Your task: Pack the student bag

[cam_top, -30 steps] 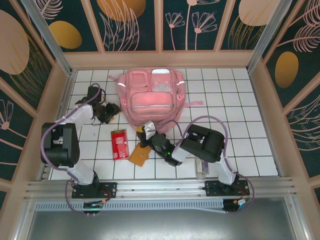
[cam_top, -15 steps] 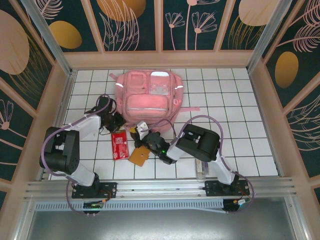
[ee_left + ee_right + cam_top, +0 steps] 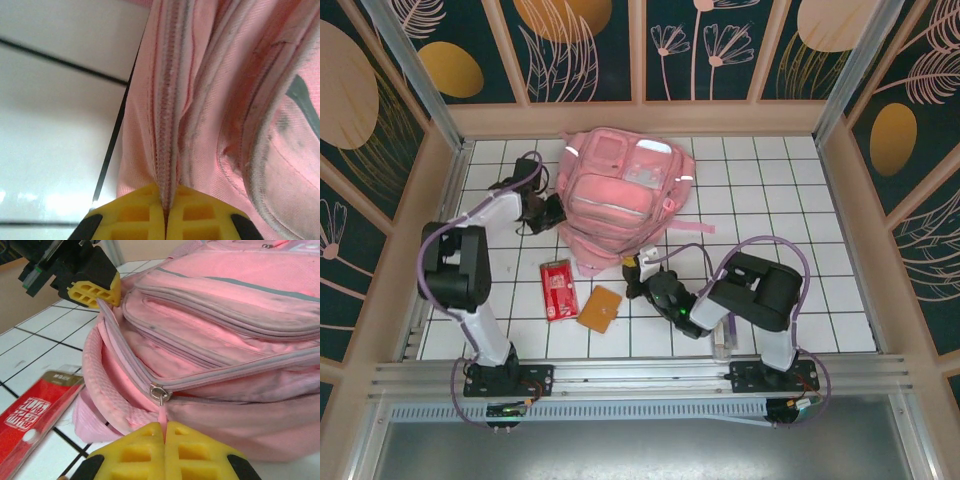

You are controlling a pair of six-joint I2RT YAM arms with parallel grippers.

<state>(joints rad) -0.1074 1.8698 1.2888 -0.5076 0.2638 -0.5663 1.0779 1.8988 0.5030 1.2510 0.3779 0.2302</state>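
Observation:
The student bag (image 3: pixel 620 190), a big pink backpack with silvery strips, lies skewed at the back middle of the tiled table. My left gripper (image 3: pixel 553 212) is at its left side. In the left wrist view the yellow fingers (image 3: pixel 135 215) are shut on the bag's zipper seam (image 3: pixel 167 110). My right gripper (image 3: pixel 638 272) is at the bag's near edge. In the right wrist view this gripper (image 3: pixel 164 429) is shut on the pink pull tab hanging from the metal zipper slider (image 3: pixel 159 392). The left gripper (image 3: pixel 92 287) shows there at the bag's far corner.
A red packet (image 3: pixel 558 289) and a tan flat card (image 3: pixel 601 308) lie on the tiles in front of the bag, left of the right arm. A slim pen-like thing (image 3: pixel 722 338) lies near the front edge. Wooden walls enclose the table.
The left gripper has shut on the bag's left zipper seam and moved back. The bag has turned and lifted askew. The right gripper, still shut on the pull tab, has shifted right.

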